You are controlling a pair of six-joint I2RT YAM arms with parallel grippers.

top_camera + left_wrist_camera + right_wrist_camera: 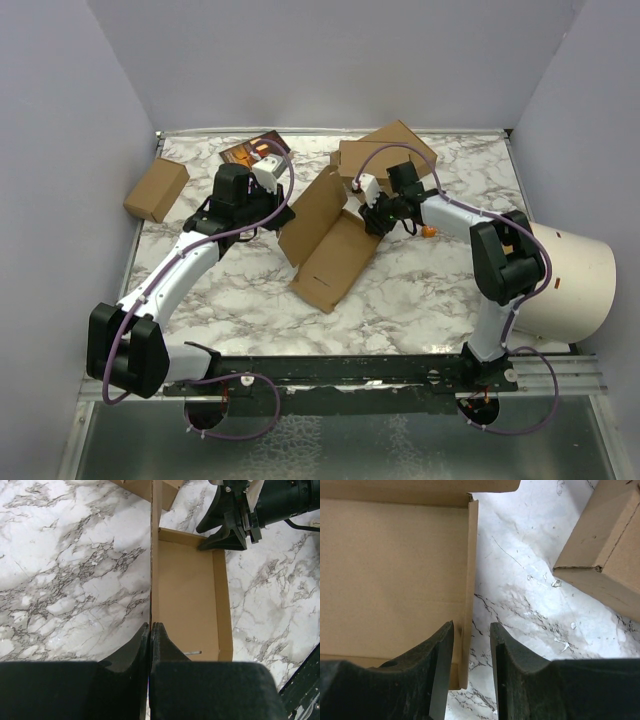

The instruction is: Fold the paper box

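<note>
Nearest your left wrist lens, the left end effector (150, 630) is pinched fully closed on the thin edge of the raised panel (155, 540) of the paper box (187, 600), and it holds that panel upright off the marble surface (65, 570). Just past the fingers, the box's base lies flat on the surface near the middle of the workspace.

At the base's far corner, your right end effector (471, 625) stands partly open, its jaws straddling the low side wall (469, 555). The cardboard sits just beside one finger with a clear gap to the other, so nothing is clamped there.

The step in hand looks like squaring up this side wall before the raised panel comes over. To do it well:
- Hold the left pinch firm and vertical so the panel bends only at its crease.
- Bring the right jaws in low, close to the fold line, rather than at the wall's free tip.
- Press toward the base without dragging the sheet.

Farther back, watch the ready-folded boxes (385, 155) behind the right arm; they leave little room. A small carton (157, 188) sits well apart at the far left.
</note>
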